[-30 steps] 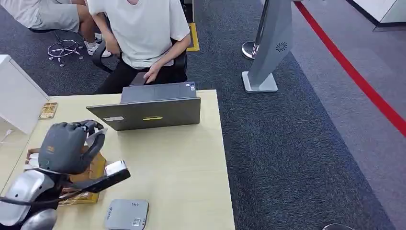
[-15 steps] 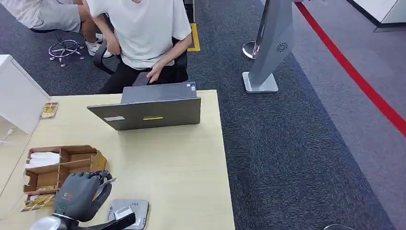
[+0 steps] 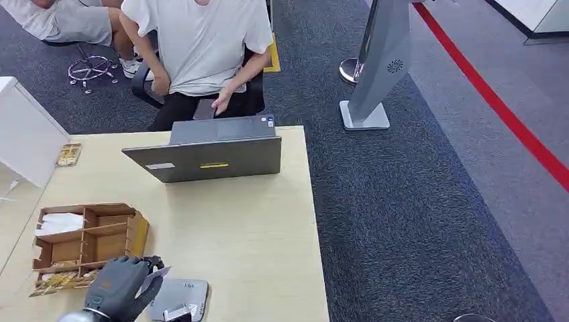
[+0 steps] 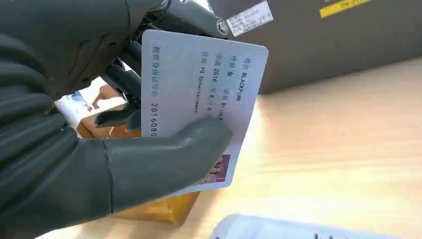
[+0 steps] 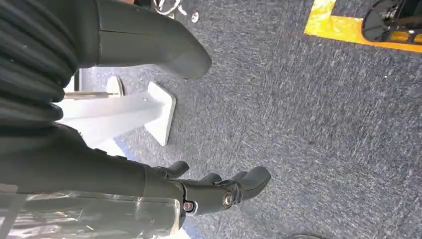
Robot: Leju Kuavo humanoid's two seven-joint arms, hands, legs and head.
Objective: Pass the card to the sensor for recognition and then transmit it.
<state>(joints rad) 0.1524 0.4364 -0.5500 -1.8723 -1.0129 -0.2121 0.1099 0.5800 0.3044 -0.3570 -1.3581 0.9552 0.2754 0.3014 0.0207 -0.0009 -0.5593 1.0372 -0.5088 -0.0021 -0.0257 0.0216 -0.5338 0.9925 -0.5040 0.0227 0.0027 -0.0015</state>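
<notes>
The left hand sits low over the near edge of the pale wooden table, pinching the card between its thick thumb and the darker fingers behind it. In the left wrist view the thumb lies flat across the printed face of the card, which is white with lines of small text and a small coloured photo near one corner; in the head view one pale corner of the card pokes out from the hand on the side toward the sensor. The sensor, a flat grey box, lies on the table just beside the hand, and the card's corner hangs close above its nearer edge; whether the two touch cannot be told. The brown cardboard organiser stands just beyond the hand, and a grey laptop sits farther back with a seated person in a white shirt behind it. The right hand hangs over dark carpet with its fingers loosely apart and nothing in them. A second ago the left hand was raised over the organiser; half a second ago it had dropped toward the sensor, and it is now lower and nearer the table's front edge, with the card in the same pinch.
</notes>
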